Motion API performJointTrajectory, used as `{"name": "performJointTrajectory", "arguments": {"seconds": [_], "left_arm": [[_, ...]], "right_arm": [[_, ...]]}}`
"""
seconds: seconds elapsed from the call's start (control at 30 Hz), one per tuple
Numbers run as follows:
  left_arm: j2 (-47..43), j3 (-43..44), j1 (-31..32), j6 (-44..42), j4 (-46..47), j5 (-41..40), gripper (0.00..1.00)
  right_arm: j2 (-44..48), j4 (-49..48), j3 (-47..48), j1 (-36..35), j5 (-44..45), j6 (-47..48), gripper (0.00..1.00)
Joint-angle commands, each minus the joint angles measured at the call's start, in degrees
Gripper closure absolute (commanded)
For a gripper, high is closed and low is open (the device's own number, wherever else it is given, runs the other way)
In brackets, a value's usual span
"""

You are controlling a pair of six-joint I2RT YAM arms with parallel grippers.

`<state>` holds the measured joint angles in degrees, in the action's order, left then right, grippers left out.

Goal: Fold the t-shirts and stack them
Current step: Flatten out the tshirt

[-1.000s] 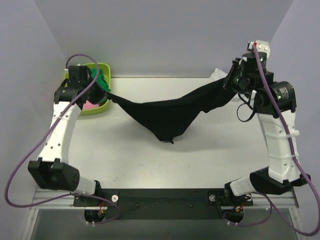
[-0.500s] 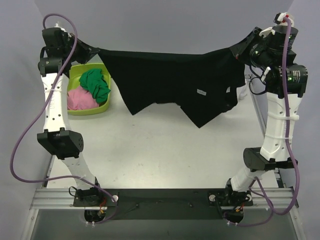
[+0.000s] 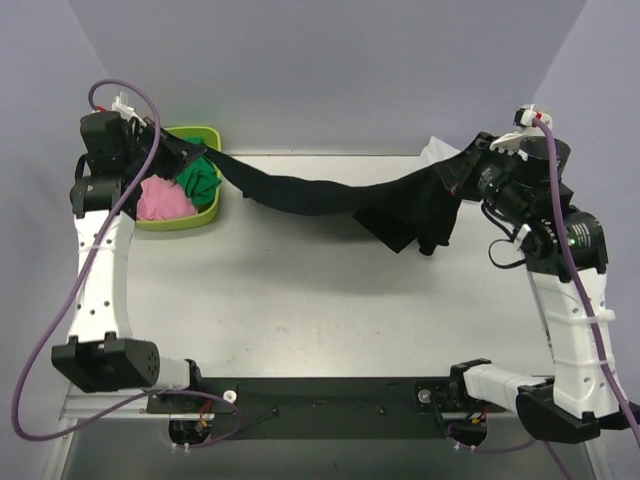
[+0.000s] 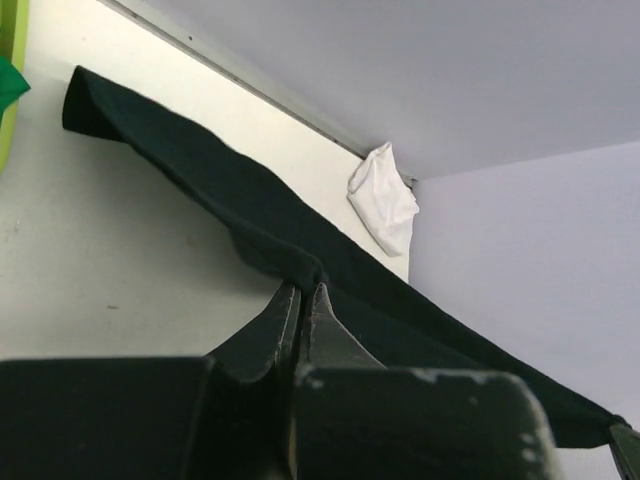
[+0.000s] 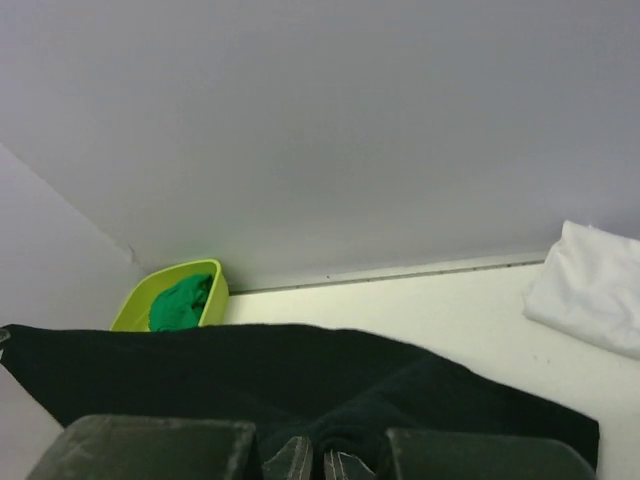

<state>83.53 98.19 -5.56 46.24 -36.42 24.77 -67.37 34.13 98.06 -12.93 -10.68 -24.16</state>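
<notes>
Looked every bit a robotics lab's test cell rather than a home. Showed a bare white table (image 3: 330, 300) boxed in along its far, left and right edges by plain lilac-grey panels (image 3: 330, 70). Carried an aluminium rail (image 3: 110, 403) along the near edge, with the white-shelled left arm (image 3: 100, 270) and right arm (image 3: 570, 310) bolted there side by side. Trailed loose purple cables (image 3: 36, 350) from the bases up to the wrists. Held a lime-green plastic tub (image 3: 205, 132) of coloured cloth at the far left corner, tight against the panels.
</notes>
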Motion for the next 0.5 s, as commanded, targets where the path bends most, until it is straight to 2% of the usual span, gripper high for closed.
{"name": "performJointTrajectory", "arguments": {"seconds": [0.0,0.13,0.3,0.47], "left_arm": [[-11.5,-4.2,0.0,-0.5,7.8,2.3,1.00],[-18.9,-2.2,-0.2,1.1,11.1,7.1,1.00],[-23.5,2.5,0.5,4.6,16.9,12.5,1.00],[-29.2,1.3,0.8,8.7,25.5,15.7,1.00]], "right_arm": [[6.7,-2.6,3.0,-3.4,2.6,3.3,1.00],[13.2,-1.4,8.1,-3.5,0.0,4.5,1.00],[17.6,0.5,15.3,-3.4,-4.1,5.6,1.00],[20.9,0.5,20.1,-2.8,-6.5,5.4,1.00]]}}
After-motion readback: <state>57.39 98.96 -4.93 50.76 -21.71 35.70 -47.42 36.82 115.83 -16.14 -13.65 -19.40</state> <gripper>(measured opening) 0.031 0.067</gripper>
